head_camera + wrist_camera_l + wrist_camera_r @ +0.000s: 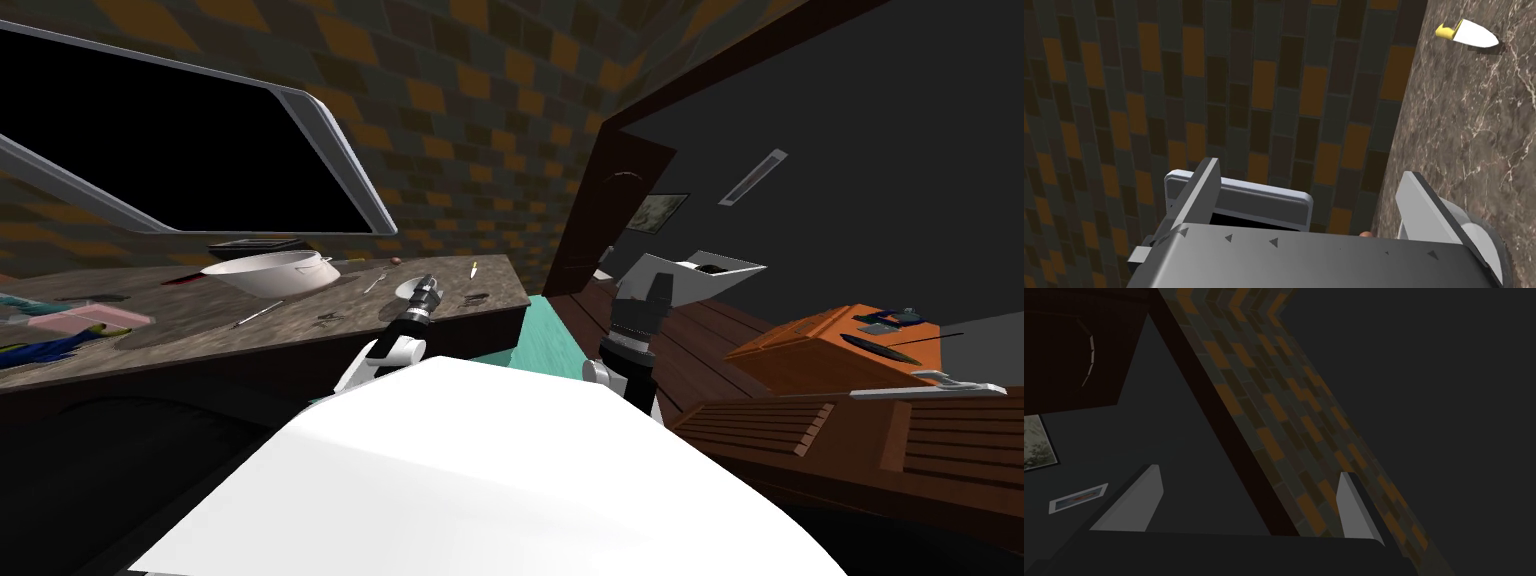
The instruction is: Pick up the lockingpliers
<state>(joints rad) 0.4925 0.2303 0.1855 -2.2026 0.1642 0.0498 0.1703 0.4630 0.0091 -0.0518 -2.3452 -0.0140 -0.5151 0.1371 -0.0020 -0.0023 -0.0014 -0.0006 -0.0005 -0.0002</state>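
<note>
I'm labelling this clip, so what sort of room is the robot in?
Probably a kitchen: a dark marbled counter carries a white pot and scattered utensils, backed by a tiled wall.

Small dark lockingpliers (476, 297) lie flat near the counter's (200, 330) end.

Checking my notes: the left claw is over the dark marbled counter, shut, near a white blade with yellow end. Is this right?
Not quite: the left claw is open, as the left wrist view shows. It is over the dark marbled counter, near the white blade with yellow end.
</note>
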